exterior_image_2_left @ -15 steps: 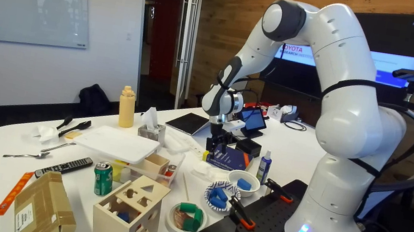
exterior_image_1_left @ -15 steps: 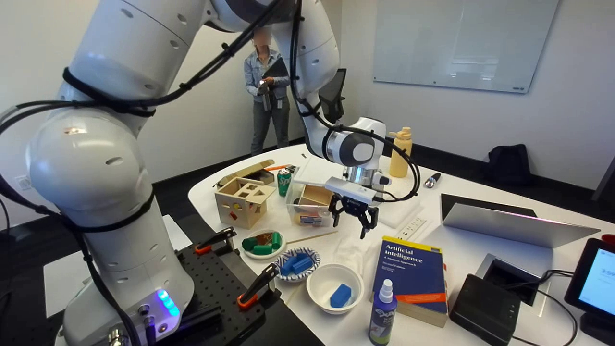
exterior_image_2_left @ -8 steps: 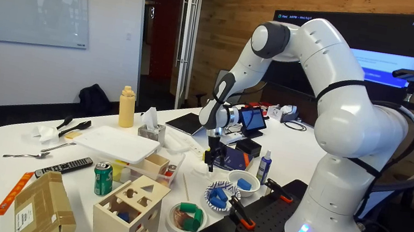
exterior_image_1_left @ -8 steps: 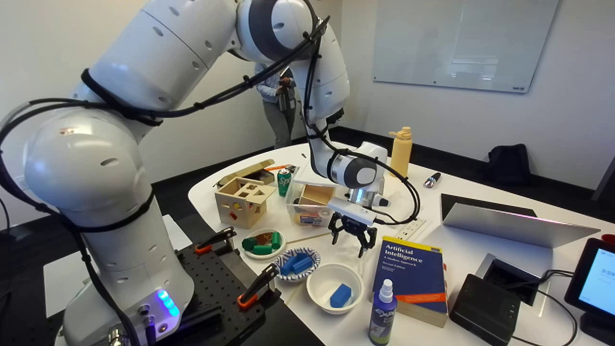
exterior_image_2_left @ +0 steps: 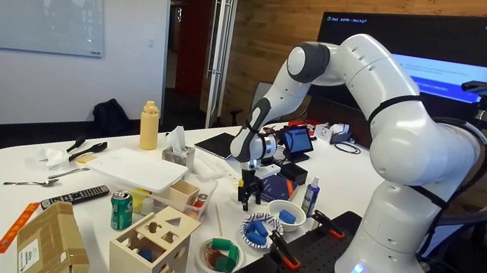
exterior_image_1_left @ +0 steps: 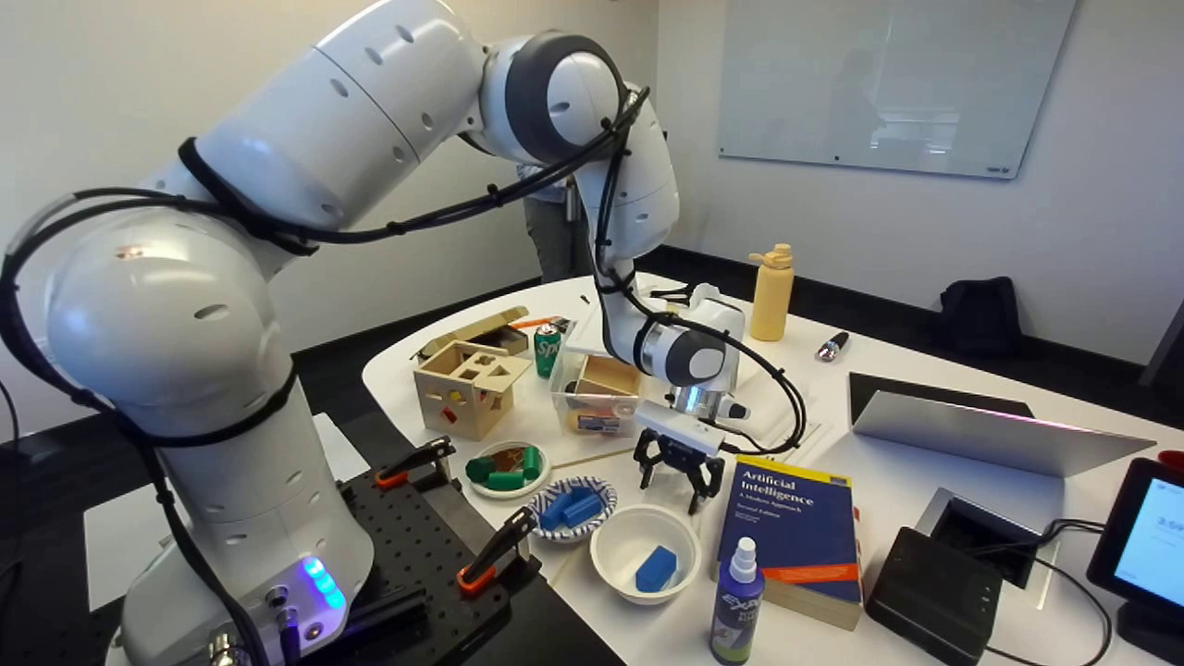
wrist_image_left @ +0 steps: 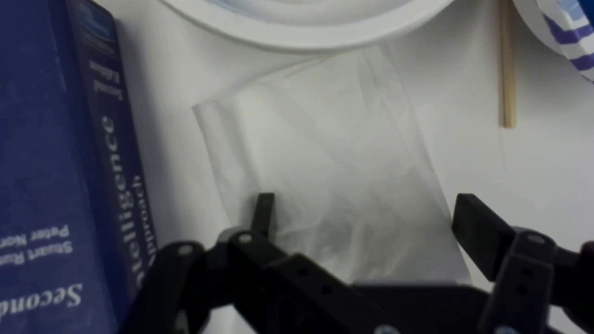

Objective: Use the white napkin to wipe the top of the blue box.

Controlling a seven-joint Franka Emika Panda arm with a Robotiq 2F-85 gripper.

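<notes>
The white napkin (wrist_image_left: 334,139) lies flat and slightly creased on the white table, below my gripper (wrist_image_left: 364,218) in the wrist view. The gripper is open and empty, with one finger over the napkin and the other at its edge. In both exterior views the gripper (exterior_image_1_left: 670,495) (exterior_image_2_left: 251,205) points down, low over the table, and partly hides the napkin. The blue box (exterior_image_1_left: 791,518) is a thick dark-blue book-like block with yellow and red bands. It lies beside the gripper and also shows in an exterior view (exterior_image_2_left: 275,189) and at the left of the wrist view (wrist_image_left: 37,153).
A white bowl (wrist_image_left: 306,39) with a blue block touches or nearly touches the napkin's far edge. A patterned bowl (exterior_image_1_left: 606,499), a spray bottle (exterior_image_1_left: 738,601), a clear bin (exterior_image_1_left: 569,412) and a wooden stick (wrist_image_left: 509,83) stand or lie close by.
My gripper has come down toward the table beside the blue box, over the napkin, staying open. The person in the background has moved. The objects on the table have not moved.
</notes>
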